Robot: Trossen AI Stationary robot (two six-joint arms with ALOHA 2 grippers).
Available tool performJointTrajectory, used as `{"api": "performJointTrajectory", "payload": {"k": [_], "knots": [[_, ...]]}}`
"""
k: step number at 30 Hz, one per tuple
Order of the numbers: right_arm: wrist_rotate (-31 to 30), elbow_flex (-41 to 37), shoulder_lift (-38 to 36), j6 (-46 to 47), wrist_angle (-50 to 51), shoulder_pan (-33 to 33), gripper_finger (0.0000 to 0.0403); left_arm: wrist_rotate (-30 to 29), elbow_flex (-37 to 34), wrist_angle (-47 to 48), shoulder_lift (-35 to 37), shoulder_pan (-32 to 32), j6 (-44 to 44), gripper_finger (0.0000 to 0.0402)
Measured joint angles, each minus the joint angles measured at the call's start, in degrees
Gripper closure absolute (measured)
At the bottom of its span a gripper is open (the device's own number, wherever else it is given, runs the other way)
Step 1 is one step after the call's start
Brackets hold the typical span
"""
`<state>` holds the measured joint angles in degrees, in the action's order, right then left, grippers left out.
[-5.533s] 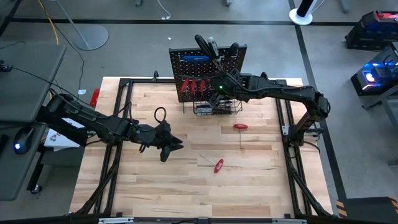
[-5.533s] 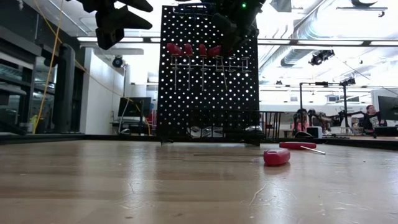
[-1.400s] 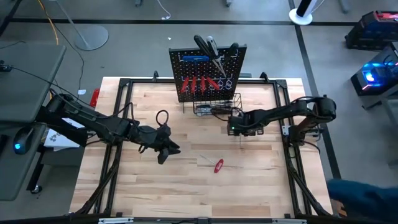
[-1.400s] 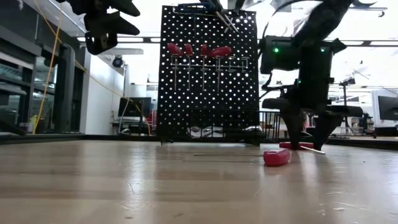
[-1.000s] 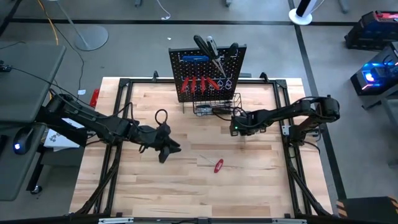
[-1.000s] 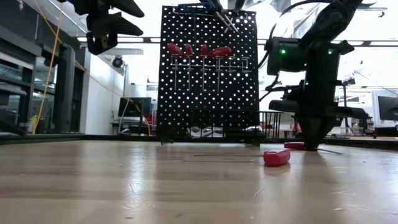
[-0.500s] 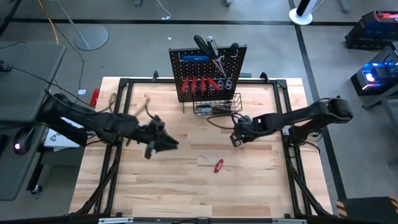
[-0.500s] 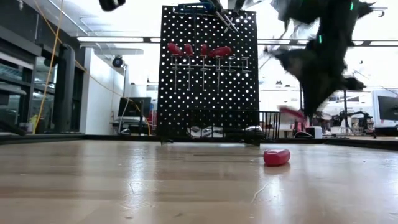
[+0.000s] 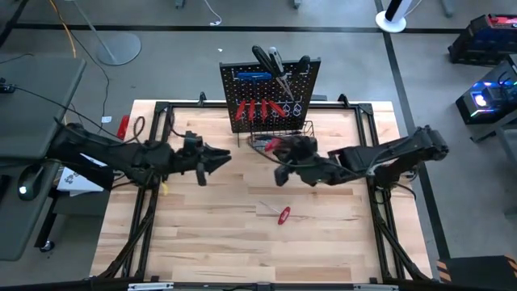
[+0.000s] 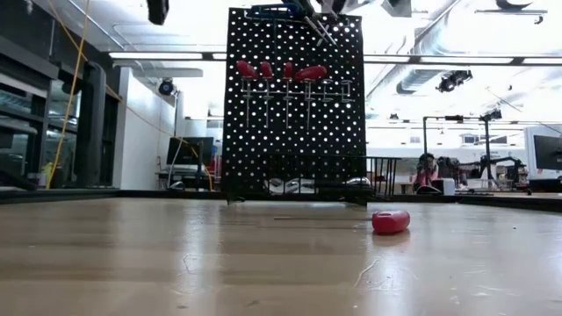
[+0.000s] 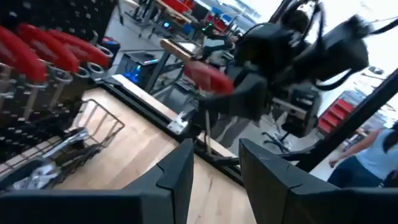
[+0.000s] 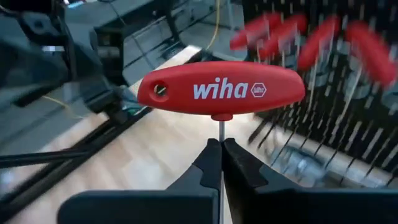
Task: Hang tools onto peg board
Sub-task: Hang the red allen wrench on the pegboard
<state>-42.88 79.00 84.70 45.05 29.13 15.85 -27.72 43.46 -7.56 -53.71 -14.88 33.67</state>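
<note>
The wooden surface (image 9: 202, 226) fills the middle of the high view, framed by black rails. At its far edge stands the peg board (image 9: 271, 93) — an upright black perforated panel with a wire basket (image 9: 283, 136) at its foot. From the low camera a row of red T-handle keys (image 10: 279, 70) hangs across the board's upper half, dark-handled pliers (image 9: 275, 61) sit along its top, and a blue key (image 9: 253, 75) hangs near the top left.

The right arm reaches in from the right side, and its end effector (image 9: 279, 153) is raised just in front of the basket. Its fingers are pressed together on the thin metal shank of a red key (image 12: 221, 89), directly under the handle, which lies crosswise above the fingertips and reads "wiha" in white. In that wrist view the hanging red keys show blurred behind it.

The left arm comes in from the left, with its end effector (image 9: 214, 158) lifted over the surface left of the board and pointing toward the right arm. Its fingers (image 11: 180, 174) stand partly apart with nothing between them.

A second red key (image 9: 283, 215) lies flat on the surface, near the middle and well in front of the board.
</note>
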Motion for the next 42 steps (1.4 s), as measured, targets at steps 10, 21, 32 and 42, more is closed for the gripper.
{"api": "performJointTrajectory", "payload": {"k": [10, 21, 32, 42], "knots": [[-5.7, 26.1, 16.3, -9.9, 25.9, -1.3, 0.0403, 3.5, 0.0, -14.0, -5.2, 2.0, -1.2, 0.0215], [-12.6, 34.6, 22.2, -20.7, 24.1, -0.8, 0.0403, -6.0, 0.0, -20.7, -9.9, 2.1, -14.1, 0.0167], [-11.8, 34.6, 22.2, -27.1, 17.4, -0.8, 0.0403, -6.7, 0.0, -36.1, -17.9, 2.5, -24.7, 0.0167], [-12.7, 34.6, 22.2, -27.1, 16.8, -2.0, 0.0403, -8.7, 0.2, -40.6, -17.8, 2.5, -22.1, 0.0167]]}}
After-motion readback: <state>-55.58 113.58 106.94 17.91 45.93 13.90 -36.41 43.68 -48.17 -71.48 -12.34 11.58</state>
